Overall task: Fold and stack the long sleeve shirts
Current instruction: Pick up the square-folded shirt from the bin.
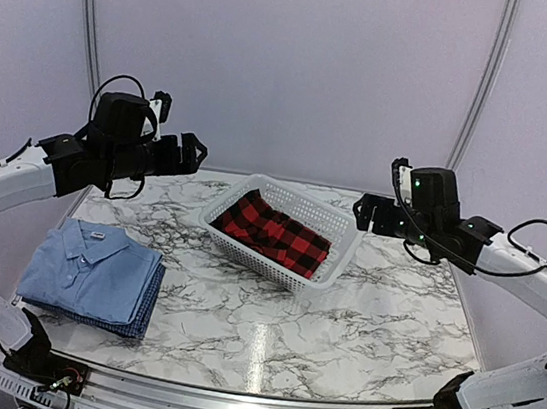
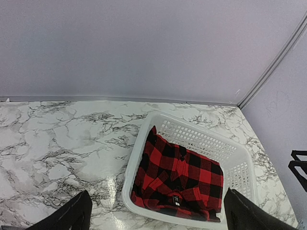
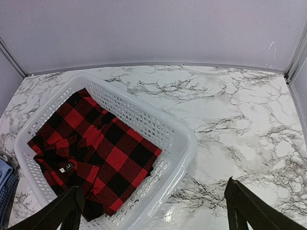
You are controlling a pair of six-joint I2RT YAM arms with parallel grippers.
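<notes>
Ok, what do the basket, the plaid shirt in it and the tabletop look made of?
Basket: white moulded plastic, slightly glossy, going by its rigid perforated walls. Plaid shirt: soft matte woven cloth, probably flannel; it lies crumpled in folds. Tabletop: glossy marble-patterned surface, reflecting light; stone or laminate, cannot tell.

The plaid shirt [image 1: 275,233] is red and black; basket [image 1: 345,236] white; collared shirt [image 1: 84,265] light blue; checked shirt [image 1: 146,311] blue; counter [image 1: 338,324] white, grey-veined.

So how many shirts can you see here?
3: a plaid shirt in the basket, a light blue shirt folded at left on the table, and a checked shirt under it. More could hide beneath the plaid.
</notes>
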